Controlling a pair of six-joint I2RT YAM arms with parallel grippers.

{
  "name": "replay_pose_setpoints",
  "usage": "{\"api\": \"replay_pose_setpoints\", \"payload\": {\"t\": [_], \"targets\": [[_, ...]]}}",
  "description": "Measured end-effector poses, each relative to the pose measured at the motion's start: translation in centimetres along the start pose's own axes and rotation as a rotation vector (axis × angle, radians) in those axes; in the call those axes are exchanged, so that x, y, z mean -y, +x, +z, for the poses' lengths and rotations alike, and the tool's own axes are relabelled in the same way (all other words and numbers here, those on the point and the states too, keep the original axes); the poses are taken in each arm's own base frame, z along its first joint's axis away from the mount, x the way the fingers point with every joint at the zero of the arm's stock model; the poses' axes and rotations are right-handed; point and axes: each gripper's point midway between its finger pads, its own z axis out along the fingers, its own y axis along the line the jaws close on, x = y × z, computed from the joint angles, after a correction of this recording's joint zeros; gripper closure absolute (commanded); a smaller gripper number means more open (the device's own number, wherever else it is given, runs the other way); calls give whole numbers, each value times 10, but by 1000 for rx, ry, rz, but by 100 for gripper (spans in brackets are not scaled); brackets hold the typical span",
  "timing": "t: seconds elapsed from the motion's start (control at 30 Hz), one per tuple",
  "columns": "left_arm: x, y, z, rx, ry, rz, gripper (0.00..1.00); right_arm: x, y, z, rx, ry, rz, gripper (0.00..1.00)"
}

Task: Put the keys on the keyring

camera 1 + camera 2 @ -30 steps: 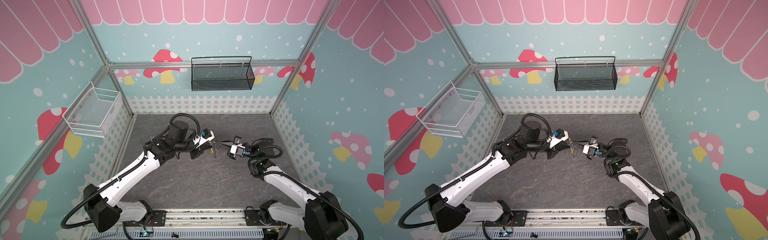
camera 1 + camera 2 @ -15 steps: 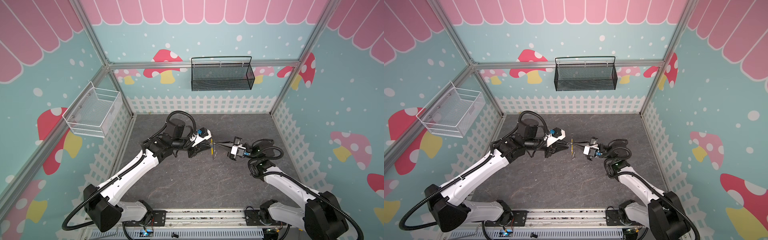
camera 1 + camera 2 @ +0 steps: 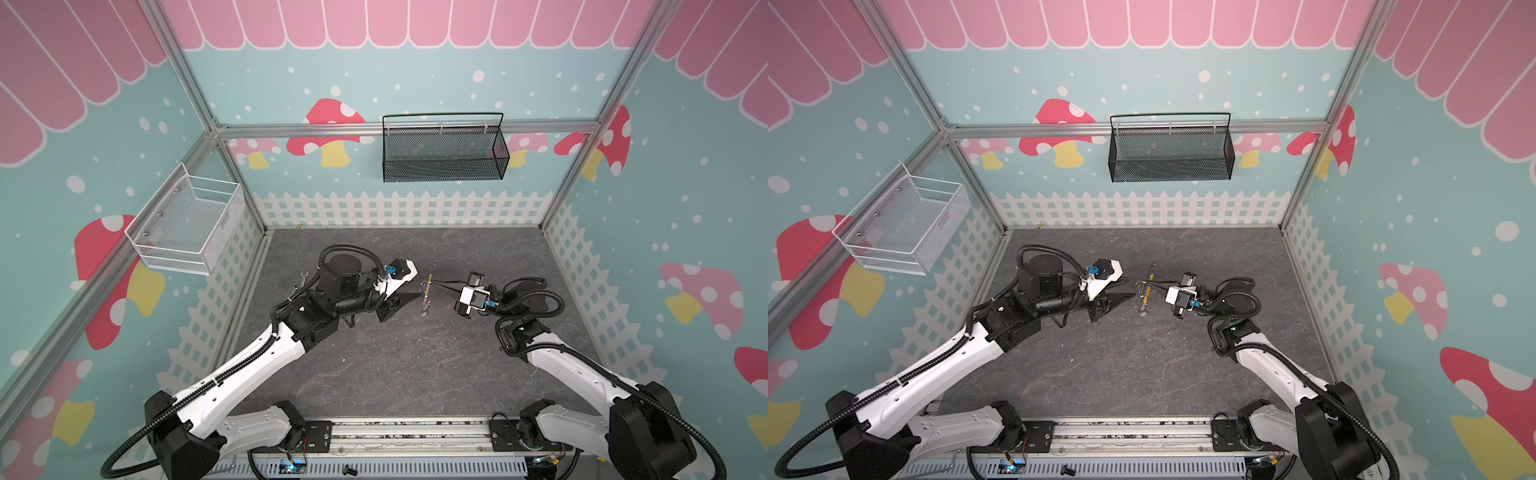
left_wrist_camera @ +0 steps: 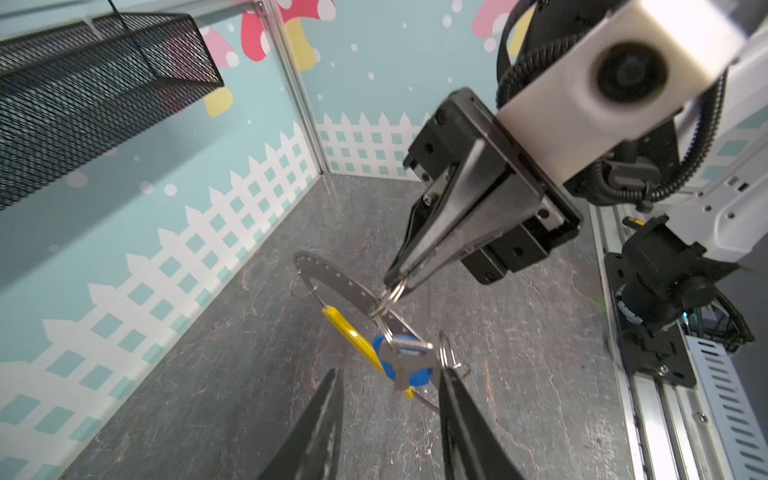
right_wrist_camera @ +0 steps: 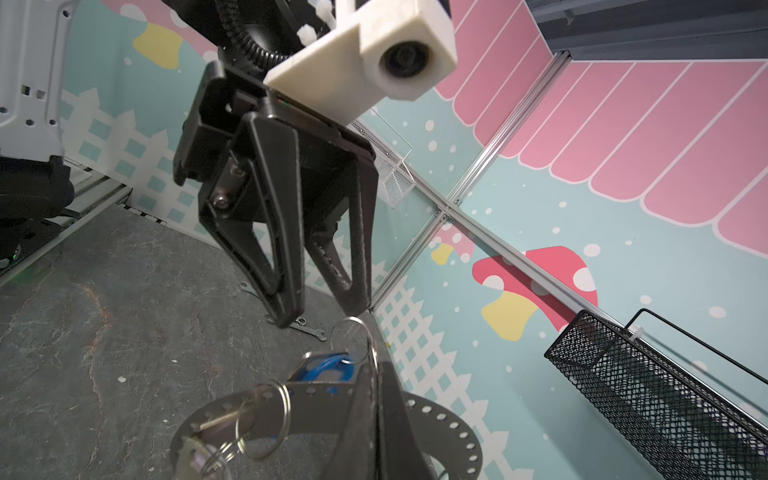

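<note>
Left wrist view: keyring held above the table.
Right gripper [image 4: 392,283] pinches shut on the keyring [image 4: 332,277]; its yellow segment [image 4: 345,332] and blue-tagged key [image 4: 405,358] hang below. Left gripper [image 4: 390,372] stands jaws apart, empty, just beside the key.

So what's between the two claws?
The keyring, held by the right claw, with the blue-tagged key hanging off it before the open left claw; clearest in the left wrist view.

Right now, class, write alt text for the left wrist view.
The right claw, shut, holds a perforated grey metal hoop with a yellow plastic segment; a small silver key with a blue tag hangs from it. The left claw stands open near the key.
</note>
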Motion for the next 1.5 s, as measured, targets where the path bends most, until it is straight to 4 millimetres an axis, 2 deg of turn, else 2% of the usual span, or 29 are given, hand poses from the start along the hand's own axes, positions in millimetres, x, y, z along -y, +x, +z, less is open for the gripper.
{"api": "replay_pose_setpoints", "payload": {"t": [0.23, 0.4, 0.7, 1.03, 1.13, 1.3, 1.5], "targets": [[-11, -14, 9, -3, -14, -37, 65, -1, 3, 0, -8, -5, 2, 100], [-15, -11, 19, -43, -8, -69, 74, -2, 5, 0, -13, -6, -1, 100], [-21, 1, 17, -94, -11, -114, 71, -2, 8, 0, -26, -4, -9, 100], [-18, 5, 19, -121, 22, -152, 72, -2, 8, 0, -27, -5, -21, 100], [-16, 5, 20, -125, 37, -155, 77, -2, 8, 0, -27, -5, -25, 100], [-11, 9, 22, -142, 67, -161, 91, -2, 8, 0, -27, -6, -29, 100], [-8, 14, 23, -158, 90, -160, 97, -5, 6, 0, -16, -22, -31, 100]]}}
